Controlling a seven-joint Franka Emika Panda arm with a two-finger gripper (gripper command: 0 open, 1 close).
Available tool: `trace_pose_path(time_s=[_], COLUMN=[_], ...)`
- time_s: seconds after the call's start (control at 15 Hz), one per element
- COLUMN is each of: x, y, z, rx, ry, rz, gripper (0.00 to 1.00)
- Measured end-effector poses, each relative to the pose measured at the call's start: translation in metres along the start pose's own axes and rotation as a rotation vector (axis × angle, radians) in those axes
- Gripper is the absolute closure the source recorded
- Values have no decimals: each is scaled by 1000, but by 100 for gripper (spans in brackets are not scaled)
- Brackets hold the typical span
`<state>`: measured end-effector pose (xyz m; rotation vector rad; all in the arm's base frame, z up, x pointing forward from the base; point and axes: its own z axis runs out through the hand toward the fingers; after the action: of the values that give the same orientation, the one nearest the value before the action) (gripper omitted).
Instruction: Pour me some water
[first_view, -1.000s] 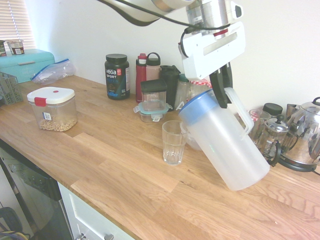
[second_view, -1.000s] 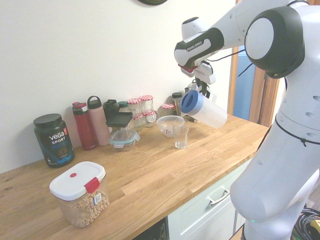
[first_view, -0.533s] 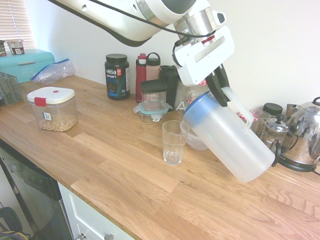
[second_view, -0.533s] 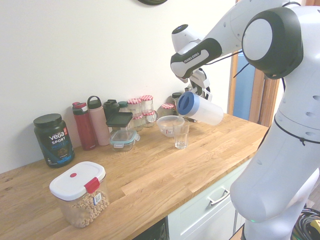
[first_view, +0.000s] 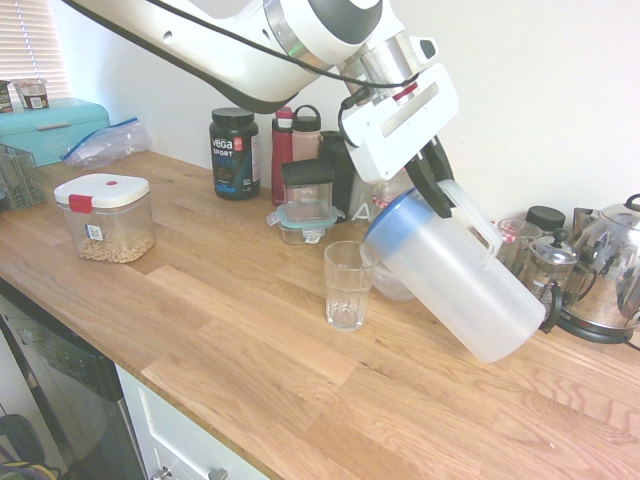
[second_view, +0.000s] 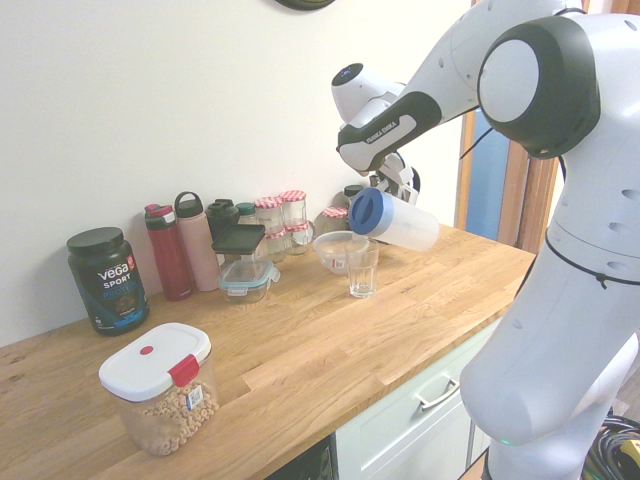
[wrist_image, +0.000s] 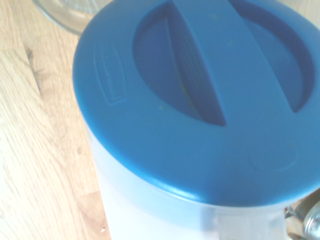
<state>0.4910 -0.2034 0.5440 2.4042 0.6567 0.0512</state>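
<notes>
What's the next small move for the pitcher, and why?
Probably tip it a bit further, keeping the lid end over the glass. The hand holds the pitcher by its handle, tilted with the blue lid just above and beside the glass rim, but the glass looks empty and no stream shows.

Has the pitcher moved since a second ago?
Yes. The pitcher, held by the gripper, has tipped further over, its blue lid closer to the glass on the counter.
</notes>
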Motion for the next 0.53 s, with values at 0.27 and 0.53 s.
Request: trace_pose_path(time_s=[0.27,0.53], x=[-30,-83], y=[14,56], z=[-3,-19], rx=[91,313], ry=[53,178], rz=[103,270], gripper=[100,100])
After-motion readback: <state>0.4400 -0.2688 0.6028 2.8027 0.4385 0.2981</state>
